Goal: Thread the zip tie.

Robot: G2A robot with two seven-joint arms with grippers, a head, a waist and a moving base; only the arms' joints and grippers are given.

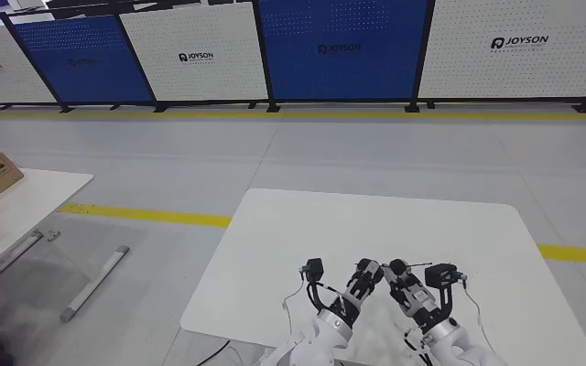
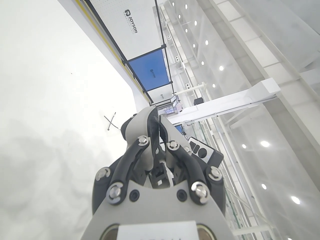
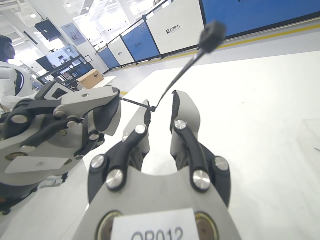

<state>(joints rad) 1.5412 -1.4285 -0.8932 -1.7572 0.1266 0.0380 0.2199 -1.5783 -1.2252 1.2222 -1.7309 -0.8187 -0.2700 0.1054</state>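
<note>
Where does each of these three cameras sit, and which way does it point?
Top: above the arms, looking down at the table; left arm and right arm show.
Left wrist: from that wrist, along the shut left hand, across the table.
Right wrist: from that wrist, along the open right hand, at the zip tie.
Shared: both wrist views show the left hand and table.

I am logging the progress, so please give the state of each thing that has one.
zip tie: bent, head free, not threaded.
left gripper: shut on the zip tie.
right gripper: open.
loose ties on the table: lying crossed.
</note>
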